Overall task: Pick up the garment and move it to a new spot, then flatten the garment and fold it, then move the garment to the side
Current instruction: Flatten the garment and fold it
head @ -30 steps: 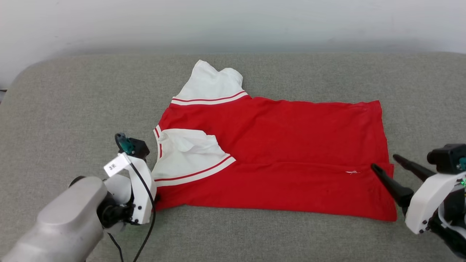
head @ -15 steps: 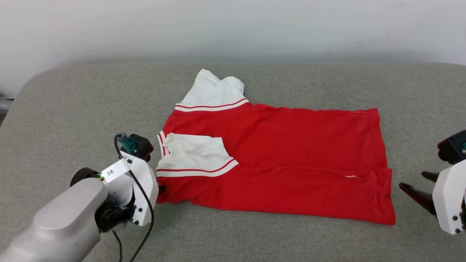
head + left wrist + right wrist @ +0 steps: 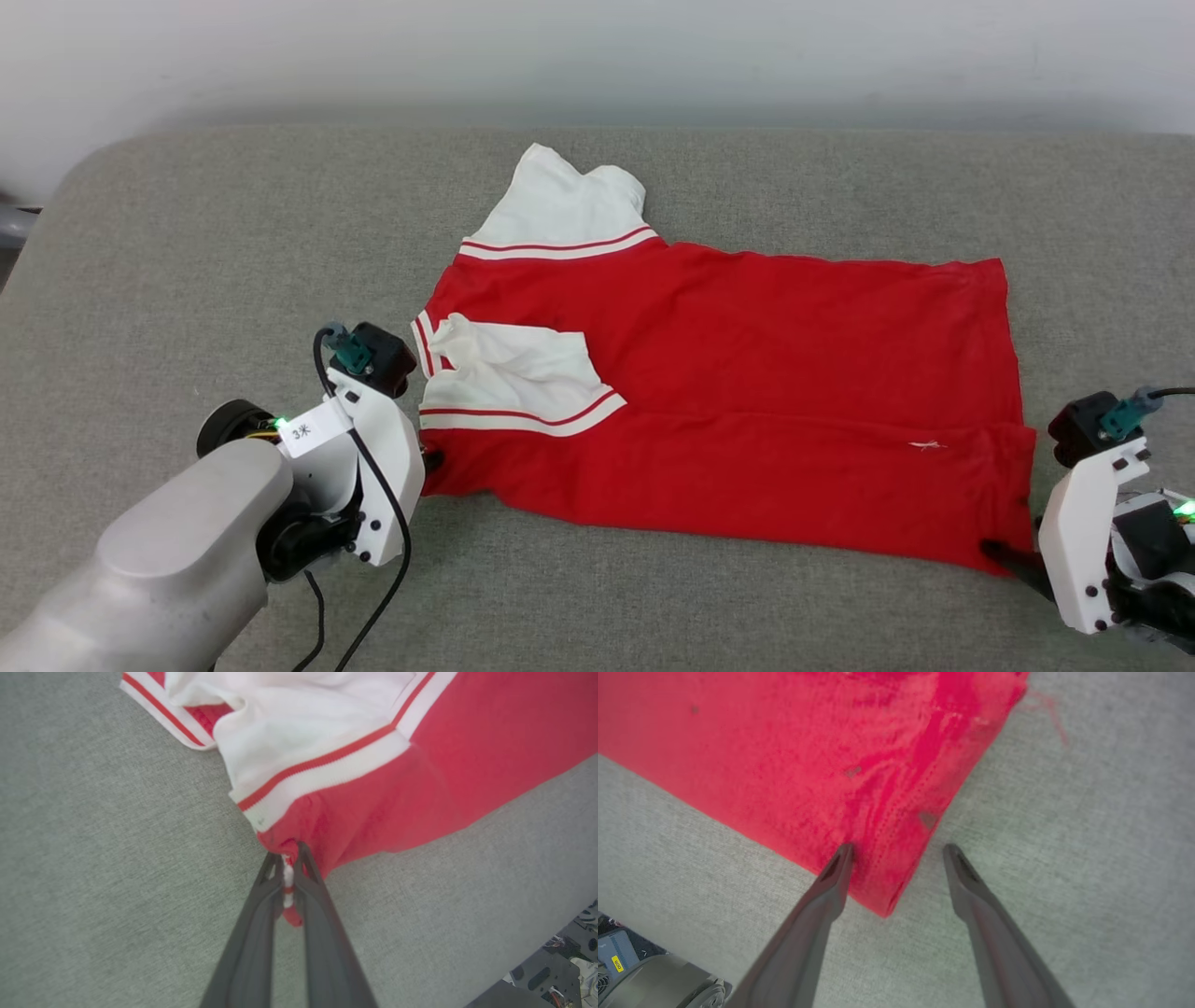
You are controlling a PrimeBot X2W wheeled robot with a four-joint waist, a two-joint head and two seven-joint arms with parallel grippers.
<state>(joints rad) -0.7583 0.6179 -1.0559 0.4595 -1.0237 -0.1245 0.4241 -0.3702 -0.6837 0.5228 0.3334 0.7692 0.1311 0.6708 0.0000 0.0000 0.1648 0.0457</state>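
The garment (image 3: 747, 373) lies spread on the grey cushion, red body to the right and white striped sleeves to the left, one sleeve folded over the body. My left gripper (image 3: 429, 460) is at its near left corner. In the left wrist view that gripper (image 3: 287, 854) is shut on a bunched bit of the garment's (image 3: 444, 765) red-and-white edge. My right gripper (image 3: 1004, 557) sits low at the near right hem corner. In the right wrist view it (image 3: 899, 851) is open, one finger lying on the red garment (image 3: 784, 742) and the other on the cushion just past the hem.
The grey cushioned surface (image 3: 187, 233) runs wide on all sides of the garment, with a pale wall (image 3: 597, 56) behind it. Past the cushion's near edge there is dark equipment (image 3: 556, 980) and part of the robot's base (image 3: 658, 980).
The head view has shifted slightly. My right gripper, still open, has come down onto the near right hem corner. My left gripper stays pinched on the near left corner.
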